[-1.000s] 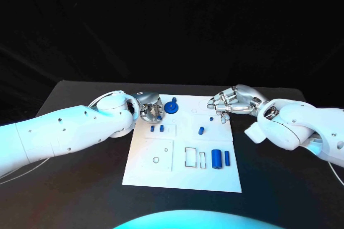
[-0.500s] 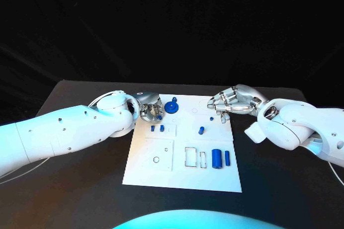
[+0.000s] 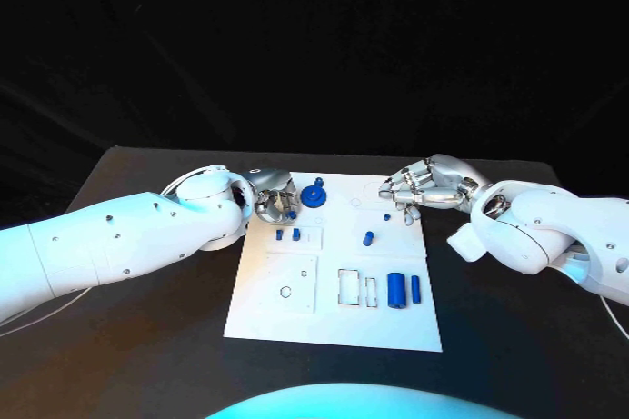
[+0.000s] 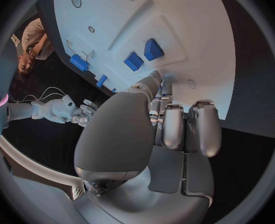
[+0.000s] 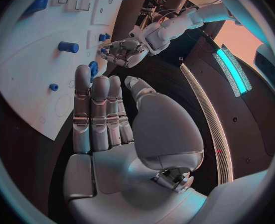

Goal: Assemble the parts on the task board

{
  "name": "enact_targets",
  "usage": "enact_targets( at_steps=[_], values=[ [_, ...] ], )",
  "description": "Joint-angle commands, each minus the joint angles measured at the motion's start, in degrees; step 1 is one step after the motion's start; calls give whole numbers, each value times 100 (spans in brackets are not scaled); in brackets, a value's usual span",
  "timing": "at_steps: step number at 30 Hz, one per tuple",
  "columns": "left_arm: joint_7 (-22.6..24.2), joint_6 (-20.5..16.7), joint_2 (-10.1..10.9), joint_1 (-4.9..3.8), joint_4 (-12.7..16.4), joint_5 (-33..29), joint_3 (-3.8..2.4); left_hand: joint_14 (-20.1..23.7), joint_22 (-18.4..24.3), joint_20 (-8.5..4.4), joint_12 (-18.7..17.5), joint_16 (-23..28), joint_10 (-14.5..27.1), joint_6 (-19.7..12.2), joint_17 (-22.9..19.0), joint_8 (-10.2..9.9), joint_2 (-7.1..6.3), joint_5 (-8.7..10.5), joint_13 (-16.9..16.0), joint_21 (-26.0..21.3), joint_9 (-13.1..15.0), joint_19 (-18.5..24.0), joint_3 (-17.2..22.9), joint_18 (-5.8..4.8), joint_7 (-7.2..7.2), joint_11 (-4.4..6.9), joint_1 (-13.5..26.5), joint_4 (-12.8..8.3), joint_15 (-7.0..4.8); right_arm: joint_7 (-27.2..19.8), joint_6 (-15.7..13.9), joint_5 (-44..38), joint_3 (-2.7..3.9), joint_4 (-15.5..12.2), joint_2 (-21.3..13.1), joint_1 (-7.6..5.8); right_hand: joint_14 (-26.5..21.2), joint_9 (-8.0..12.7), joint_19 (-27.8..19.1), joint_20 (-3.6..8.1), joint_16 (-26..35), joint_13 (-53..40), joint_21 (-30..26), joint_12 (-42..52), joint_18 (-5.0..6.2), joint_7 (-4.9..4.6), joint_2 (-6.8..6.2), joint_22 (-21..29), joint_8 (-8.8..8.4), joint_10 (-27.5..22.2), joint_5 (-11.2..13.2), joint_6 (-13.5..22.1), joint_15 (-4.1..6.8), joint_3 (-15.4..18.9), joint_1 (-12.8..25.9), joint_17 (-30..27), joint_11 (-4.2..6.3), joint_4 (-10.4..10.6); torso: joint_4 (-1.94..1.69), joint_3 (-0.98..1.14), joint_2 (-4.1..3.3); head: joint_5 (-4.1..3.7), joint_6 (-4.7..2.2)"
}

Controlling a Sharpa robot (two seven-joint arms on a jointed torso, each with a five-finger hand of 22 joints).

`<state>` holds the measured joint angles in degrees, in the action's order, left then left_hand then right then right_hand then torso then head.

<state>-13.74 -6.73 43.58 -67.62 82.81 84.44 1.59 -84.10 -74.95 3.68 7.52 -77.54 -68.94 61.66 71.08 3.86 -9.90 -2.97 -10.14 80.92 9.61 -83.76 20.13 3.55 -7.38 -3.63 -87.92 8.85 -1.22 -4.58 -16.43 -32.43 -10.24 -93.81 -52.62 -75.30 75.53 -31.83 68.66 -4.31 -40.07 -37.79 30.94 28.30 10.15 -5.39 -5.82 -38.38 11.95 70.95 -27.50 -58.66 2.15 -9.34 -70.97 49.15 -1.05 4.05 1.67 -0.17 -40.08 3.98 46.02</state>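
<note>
The white task board [image 3: 334, 283] lies in the middle of the black table. A round blue knob [image 3: 314, 195] stands at its far edge, with my left hand [image 3: 273, 204] right beside it, fingers bent over the board's left edge and a small blue piece seen at their tips. Two small blue blocks [image 3: 287, 234] sit just in front of that hand, also seen as blue blocks [image 4: 144, 55] past its fingers [image 4: 175, 119]. My right hand [image 3: 422, 187] hovers over the far right corner, fingers [image 5: 97, 109] straight and together, holding nothing. Two blue cylinders [image 3: 404, 289] lie at the near right.
A short blue peg [image 3: 368, 238] and a tiny blue piece [image 3: 387, 217] lie on the board's right half. Empty outlined slots [image 3: 350, 287] and a round hole [image 3: 286, 293] mark the near half. Bare black table [image 3: 144, 346] surrounds the board.
</note>
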Motion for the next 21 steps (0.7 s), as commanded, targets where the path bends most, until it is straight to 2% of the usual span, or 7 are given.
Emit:
enact_targets(
  at_steps=[1, 11, 16, 19, 21],
  values=[
    [44, 83, 6, -2, 8, -34, -2, -151, -294, 33, -45, 34, 43, -81, -9, -41, -38, 18, 12, -12, -20, -75, 61, -60, -14, -11, 51, -6, 36, -52, 41, -45, 1, 10, 3, 6, -29, -7, -40, 11, 36, -6, 27, -6, 26, -8, 44, -7, 34, -38, -29, 33, -5, -16, -35, -11, -5, 4, 0, -2, 1, -3, 3],
    [60, 26, 64, -2, 24, -35, -2, -147, -290, 42, -81, 40, 72, -132, -28, -36, -64, 18, 20, -15, -46, -71, 101, -58, -28, -26, 53, -26, 46, -57, 20, -52, 1, 54, 1, 9, -36, -8, -41, 11, 58, -6, 27, -8, 26, -9, 41, -7, 33, -41, -29, 37, -5, -17, -37, -28, -5, 2, 1, -3, 1, -6, 3],
    [72, -66, 106, -3, 11, -51, -3, -142, -273, 57, -130, 43, 114, -281, -46, -45, -97, 18, 32, -30, -100, -59, 157, -54, -58, -48, 65, -46, 63, -51, 5, -118, 1, 109, 0, 10, -69, -14, -52, 8, 127, -6, 25, -22, 25, -16, 26, -10, 27, -64, -30, 57, -9, -22, -50, -79, -10, -8, 0, -7, 1, -4, -1],
    [179, -172, 172, -9, 14, -418, -5, -113, -120, 82, -190, 91, 195, -283, -120, -20, -139, 20, 52, -149, -114, 17, 149, -18, -94, -99, 173, 0, 102, -50, -14, -215, 1, 177, -4, 10, -87, -14, -73, 0, 111, -6, 25, -54, 22, -52, 11, -19, -13, -133, -28, 142, -24, -53, -102, -58, -37, -42, 1, -6, 5, -9, -4],
    [246, -226, 222, -16, 27, -611, -8, -88, -12, 105, -233, 132, 266, -295, -182, -19, -215, 22, 65, -236, -125, 72, 65, 7, -96, -119, 305, 50, 124, -67, -54, -272, 1, 233, -7, 10, -123, -6, -91, -10, 152, 1, 27, -88, 20, -90, 11, -28, -56, -234, -21, 218, -43, -108, -195, -85, -67, -99, -4, -5, 6, -21, -22]
  ],
)
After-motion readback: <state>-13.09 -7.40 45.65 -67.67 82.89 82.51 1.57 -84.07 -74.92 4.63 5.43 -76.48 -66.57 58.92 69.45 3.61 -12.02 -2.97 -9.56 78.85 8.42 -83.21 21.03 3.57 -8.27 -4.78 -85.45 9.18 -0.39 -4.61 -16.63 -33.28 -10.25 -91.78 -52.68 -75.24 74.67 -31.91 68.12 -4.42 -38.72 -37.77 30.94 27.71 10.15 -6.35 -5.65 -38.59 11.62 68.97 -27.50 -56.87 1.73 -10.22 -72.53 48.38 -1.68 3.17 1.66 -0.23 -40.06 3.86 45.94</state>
